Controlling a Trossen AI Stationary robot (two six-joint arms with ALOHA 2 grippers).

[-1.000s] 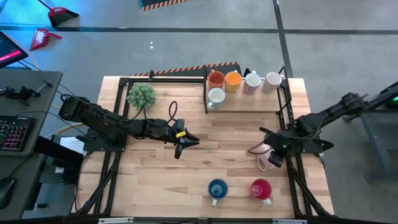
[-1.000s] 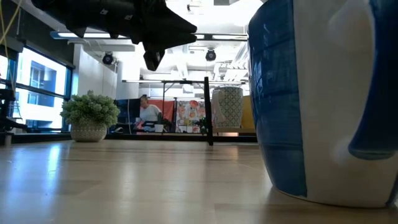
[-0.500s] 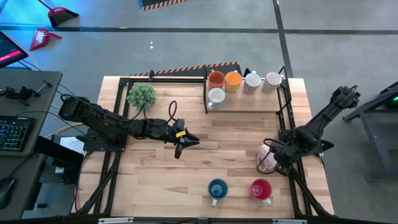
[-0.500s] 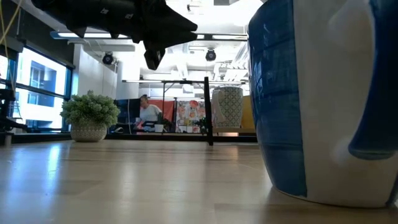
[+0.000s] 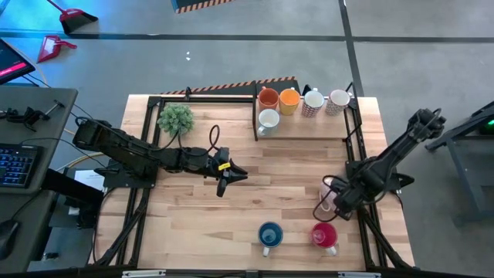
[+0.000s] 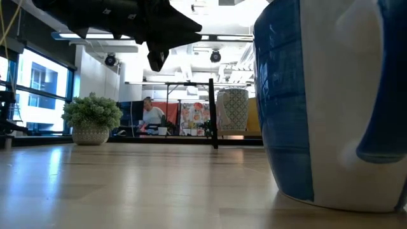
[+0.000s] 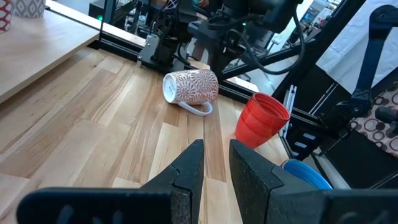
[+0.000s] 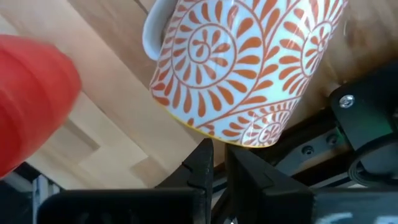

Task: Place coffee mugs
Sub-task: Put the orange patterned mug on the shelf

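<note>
1. The right gripper [image 5: 337,207] is down near the right edge of the wooden surface [image 5: 193,224]; its fingers [image 8: 200,163] stand narrow, with only a slim gap between them, and hold nothing
2. Just beyond those fingertips lies the patterned mug [image 8: 245,62] on its side, white with an orange leaf print; whether the tips touch its base I cannot tell
3. The red mug [image 5: 324,235] stands upright close beside the right fingers, and the blue mug [image 5: 269,235] stands just past it along the front edge
4. The left gripper [image 5: 231,176] hangs above the middle of the surface, its fingers [image 7: 190,169] narrow and holding nothing
5. Far from both sets of fingers, five mugs sit on the raised shelf [image 5: 332,127] at the back: two orange mugs [image 5: 278,98], a white mug [image 5: 268,120] and two more pale ones
6. A small potted plant [image 5: 176,118] stands behind the left arm
</note>
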